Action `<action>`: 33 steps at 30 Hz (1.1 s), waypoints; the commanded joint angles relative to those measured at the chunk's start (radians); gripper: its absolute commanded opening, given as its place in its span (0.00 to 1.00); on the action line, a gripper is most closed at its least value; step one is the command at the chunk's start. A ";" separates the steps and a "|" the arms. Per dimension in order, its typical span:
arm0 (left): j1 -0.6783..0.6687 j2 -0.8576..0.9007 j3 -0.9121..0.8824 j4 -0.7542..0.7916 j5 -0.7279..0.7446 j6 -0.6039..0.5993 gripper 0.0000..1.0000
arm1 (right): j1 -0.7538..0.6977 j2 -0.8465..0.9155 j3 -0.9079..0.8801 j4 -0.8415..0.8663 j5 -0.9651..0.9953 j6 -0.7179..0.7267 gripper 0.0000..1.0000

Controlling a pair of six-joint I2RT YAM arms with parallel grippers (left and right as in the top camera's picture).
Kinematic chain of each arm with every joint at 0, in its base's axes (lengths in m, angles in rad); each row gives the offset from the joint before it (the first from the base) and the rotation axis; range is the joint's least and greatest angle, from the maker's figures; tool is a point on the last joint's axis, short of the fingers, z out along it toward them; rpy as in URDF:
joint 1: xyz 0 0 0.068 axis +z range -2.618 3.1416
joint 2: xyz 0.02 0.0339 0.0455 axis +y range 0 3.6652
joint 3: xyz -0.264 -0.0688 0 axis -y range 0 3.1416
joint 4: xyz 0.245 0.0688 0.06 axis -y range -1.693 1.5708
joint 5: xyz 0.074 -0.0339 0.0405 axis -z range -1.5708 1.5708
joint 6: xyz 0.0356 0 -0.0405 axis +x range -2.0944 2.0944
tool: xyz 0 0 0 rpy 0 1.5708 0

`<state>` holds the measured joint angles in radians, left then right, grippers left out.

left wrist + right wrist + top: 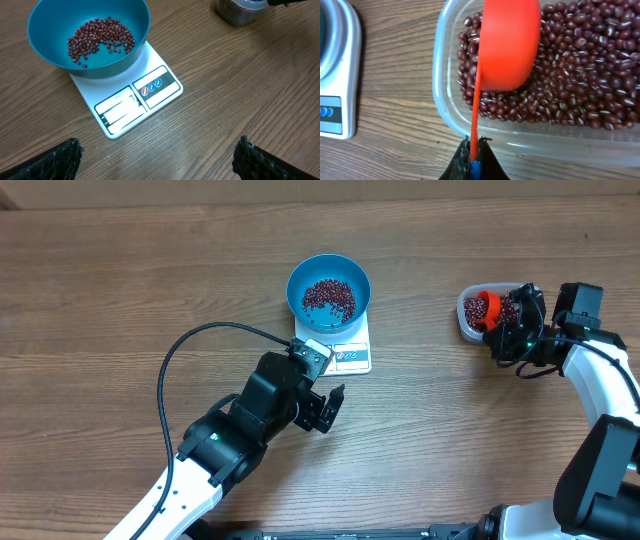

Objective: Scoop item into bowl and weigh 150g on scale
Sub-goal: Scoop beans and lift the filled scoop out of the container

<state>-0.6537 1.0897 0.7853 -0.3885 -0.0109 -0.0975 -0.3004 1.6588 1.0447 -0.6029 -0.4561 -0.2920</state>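
**Beans (100,40) in the bowl (298,278), scoop (510,45) at the tub (445,105)**

Only the overhead view gives us the whole layout. The blue bowl sits on the white scale (352,358) at mid-tabletop (120,270), and the clear tub lies well apart to the right. Only the right wrist view shows the right fingers (490,167) pinching the orange scoop's thin handle. The cup is over the tub's beans with its back towards us, so we cannot see its contents. The left wrist view shows the left fingers (55,162) spread wide, holding nothing, near the scale's display edge. The beans are small, glossy and dark maroon. A loose patch lies on the bowl's floor, and a deeper layer fills the tub.
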 commanded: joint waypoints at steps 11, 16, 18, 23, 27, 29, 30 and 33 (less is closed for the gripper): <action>0.005 0.001 0.024 0.003 0.004 0.005 0.99 | -0.030 0.006 0.002 0.006 -0.071 0.001 0.04; 0.005 0.001 0.024 0.004 0.004 0.005 1.00 | -0.061 0.006 0.002 0.003 -0.134 0.004 0.04; 0.005 0.001 0.024 0.004 0.004 0.005 0.99 | -0.074 0.006 0.002 0.003 -0.154 0.004 0.04; 0.005 0.001 0.024 0.004 0.004 0.005 1.00 | -0.105 0.006 0.002 0.002 -0.209 0.005 0.04; 0.005 0.001 0.024 0.004 0.004 0.005 0.99 | -0.135 0.006 0.002 0.002 -0.261 0.008 0.04; 0.005 0.001 0.024 0.004 0.004 0.005 0.99 | -0.147 0.006 0.002 0.003 -0.283 0.008 0.04; 0.005 0.001 0.024 0.004 0.004 0.005 0.99 | -0.153 0.006 0.002 0.003 -0.293 0.008 0.04; 0.005 0.001 0.024 0.004 0.004 0.005 0.99 | -0.166 0.006 0.002 0.003 -0.330 0.008 0.04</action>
<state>-0.6537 1.0897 0.7853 -0.3885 -0.0109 -0.0975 -0.4507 1.6588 1.0443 -0.6037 -0.7078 -0.2878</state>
